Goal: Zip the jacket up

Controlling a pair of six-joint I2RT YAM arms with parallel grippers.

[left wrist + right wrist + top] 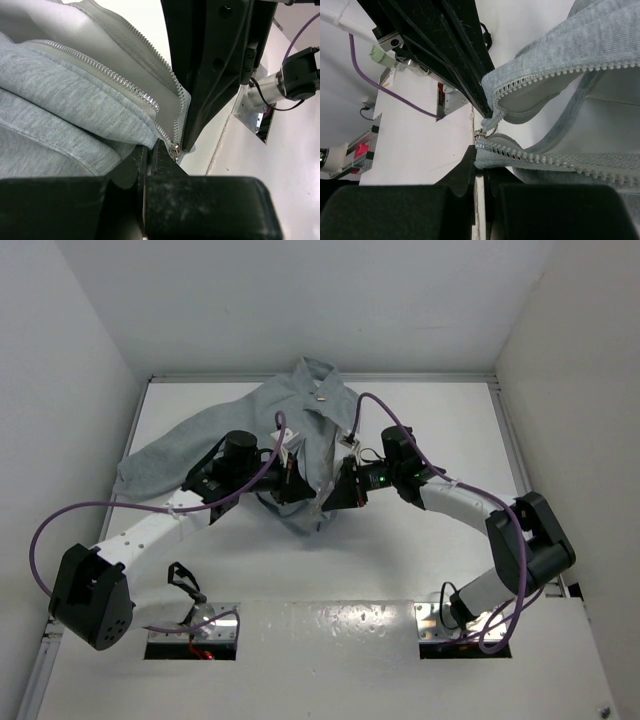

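Jacket [290,420] lies crumpled from ctr of table [380,560] toward 12 o'clock, sleeve [160,462] out to 9. Both pincers meet at its 6 o'clock hem: left gripper [292,485] clamped on fabric by the zipper slider [174,151], right gripper [337,490] pinched on the opposite zipper tape [545,161]. Fabric looks soft, light, floppy and prob. bunches under pull. Best held at tape ends, kept taut, w/ slider drawn toward 12.

The jacket [270,415] lies on the table's [420,550] far half, collar [318,370] rearmost, sleeve [160,462] trailing left, with the left gripper [298,485] and right gripper [336,490] side by side at its near hem [302,523].
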